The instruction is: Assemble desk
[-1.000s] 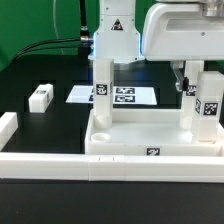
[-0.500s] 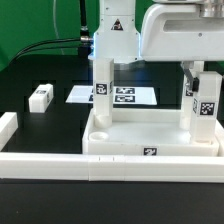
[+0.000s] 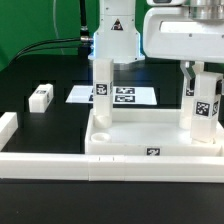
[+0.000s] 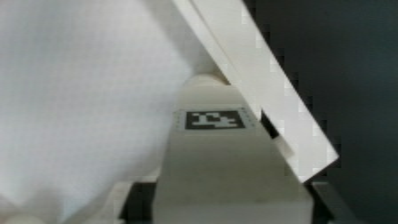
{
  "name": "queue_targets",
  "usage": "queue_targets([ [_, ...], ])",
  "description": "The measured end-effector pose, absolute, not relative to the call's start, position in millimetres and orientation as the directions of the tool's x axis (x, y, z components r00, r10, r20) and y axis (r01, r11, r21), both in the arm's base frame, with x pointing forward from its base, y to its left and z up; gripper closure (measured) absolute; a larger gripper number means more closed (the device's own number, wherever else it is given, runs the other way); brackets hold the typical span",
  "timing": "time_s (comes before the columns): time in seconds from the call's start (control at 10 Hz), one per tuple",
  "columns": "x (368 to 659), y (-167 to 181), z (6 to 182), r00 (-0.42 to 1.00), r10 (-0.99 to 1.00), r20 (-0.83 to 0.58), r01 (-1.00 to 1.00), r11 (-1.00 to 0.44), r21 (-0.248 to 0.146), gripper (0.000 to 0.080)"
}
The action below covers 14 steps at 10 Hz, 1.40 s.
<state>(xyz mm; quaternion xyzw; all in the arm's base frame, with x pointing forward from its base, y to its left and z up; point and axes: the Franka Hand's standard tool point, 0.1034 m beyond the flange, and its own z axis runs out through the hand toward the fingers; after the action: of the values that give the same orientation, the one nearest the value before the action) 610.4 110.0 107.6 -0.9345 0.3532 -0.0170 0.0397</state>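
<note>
Currently, the desk top (image 3: 120, 148) holds three upright legs: one leg (image 3: 101, 88) stands free at the exterior view's left; the claw (image 4: 226, 198) grips another leg (image 3: 205, 105).

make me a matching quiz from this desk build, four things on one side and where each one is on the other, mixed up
Things
1. loose leg
2. marker board
3. leg at the exterior view's left
4. nearer leg at the exterior view's right

Places
A. upright on the desk top, held in the claw
B. flat on the table, beyond the desk top
C. lying on the table, apart from the desk top
D. upright on the desk top, nothing gripping it

Pairs: 1-C, 2-B, 3-D, 4-A
</note>
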Motion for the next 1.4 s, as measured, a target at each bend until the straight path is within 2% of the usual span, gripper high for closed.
queue_targets([
  [0.3, 610.4, 111.4, 106.8, 0.461, -0.887, -0.035, -0.885, -0.456, -0.089, 0.0511],
  [0.6, 611.0, 112.9, 106.7, 0.305, -0.951, -0.053, -0.950, -0.301, -0.080, 0.0511],
  [0.7, 611.0, 112.7, 106.7, 0.328, -0.943, -0.050, -0.943, -0.324, -0.081, 0.0314],
  [0.8, 611.0, 112.7, 106.7, 0.359, -0.932, -0.047, -0.931, -0.355, -0.082, 0.0205],
  [0.9, 611.3, 112.8, 107.0, 0.400, -0.916, -0.041, -0.915, -0.396, -0.083, 0.0205],
  [1.0, 612.2, 114.2, 108.2, 0.462, -0.886, -0.031, -0.885, -0.458, -0.086, 0.0159],
  [1.4, 612.3, 114.8, 108.7, 0.697, -0.717, 0.000, -0.715, -0.694, -0.088, 0.0150],
])
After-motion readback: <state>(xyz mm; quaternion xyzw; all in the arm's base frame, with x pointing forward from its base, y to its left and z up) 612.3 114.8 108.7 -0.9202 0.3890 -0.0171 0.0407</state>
